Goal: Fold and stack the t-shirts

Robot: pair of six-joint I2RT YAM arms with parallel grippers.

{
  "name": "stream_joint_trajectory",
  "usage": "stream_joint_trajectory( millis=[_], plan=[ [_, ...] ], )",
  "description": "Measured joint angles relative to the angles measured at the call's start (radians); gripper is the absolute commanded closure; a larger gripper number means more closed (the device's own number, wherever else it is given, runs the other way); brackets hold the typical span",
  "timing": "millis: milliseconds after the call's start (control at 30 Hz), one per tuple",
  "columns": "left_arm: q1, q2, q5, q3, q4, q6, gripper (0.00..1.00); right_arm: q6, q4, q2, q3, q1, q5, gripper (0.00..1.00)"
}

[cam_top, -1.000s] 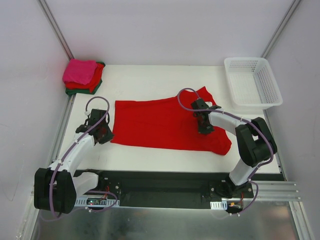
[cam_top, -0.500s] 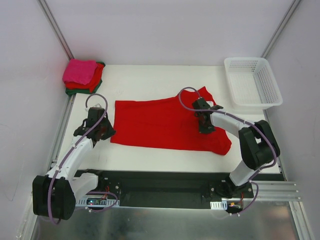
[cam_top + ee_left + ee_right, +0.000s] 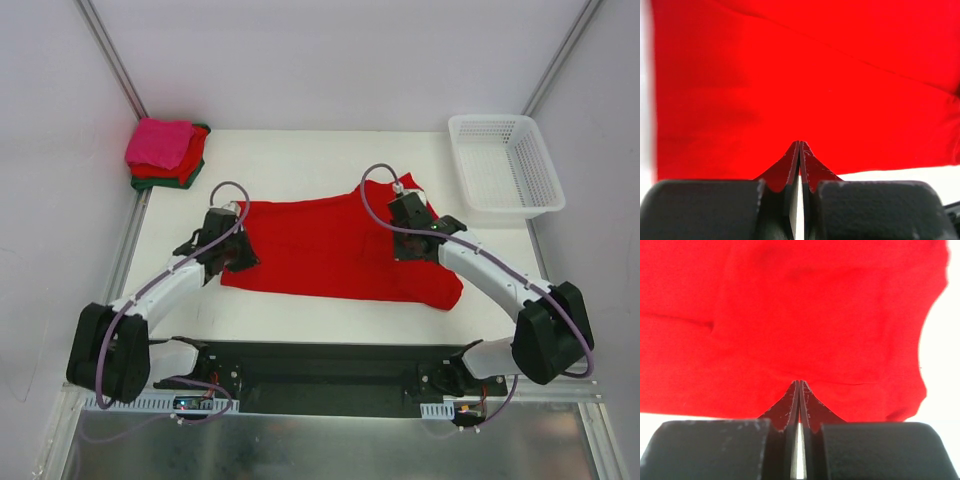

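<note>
— Where's the shirt?
— On the counter (image 3: 300, 155), the red shirt (image 3: 320, 245) lies spread mid-way; basket (image 3: 505, 165) far right, folded stack (image 3: 165, 150) far left.
— Claws?
— Left claw (image 3: 799, 144) squeezed closed at its left edge, right claw (image 3: 799, 383) closed too. Neither pinches cloth.

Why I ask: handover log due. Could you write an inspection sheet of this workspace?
Surface: white table, shirt spread across its middle.
Job's things: red t-shirt lying flat, unfolded; folded stack, pink on top, far left corner.
Clutter: white basket, far right corner.
Grippers: left gripper at the shirt's left edge, jaws together; right gripper over its right part, jaws together.
Cables: purple cables loop above both wrists; no snag seen.
Surroundings: white walls, metal posts; nothing else seen.
</note>
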Motion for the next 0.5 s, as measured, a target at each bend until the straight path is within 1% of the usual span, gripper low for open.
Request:
stream_joint_trajectory(
  millis=[133, 233, 333, 500],
  plan=[
    [-0.079, 0.132, -0.004, 0.078, 0.025, 0.006, 1.00, 0.015, 0.005, 0.051, 0.000, 0.082, -0.021, 0.99],
    [-0.128, 0.235, -0.008, 0.171, 0.043, 0.026, 1.00, 0.035, 0.014, 0.093, 0.000, 0.134, -0.034, 0.99],
    [-0.160, 0.312, -0.012, 0.259, 0.061, 0.039, 1.00, 0.056, 0.031, 0.119, 0.000, 0.158, -0.046, 0.99],
    [-0.180, 0.423, -0.012, 0.378, 0.085, 0.066, 1.00, 0.080, 0.063, 0.156, 0.000, 0.172, -0.051, 0.99]
  ],
)
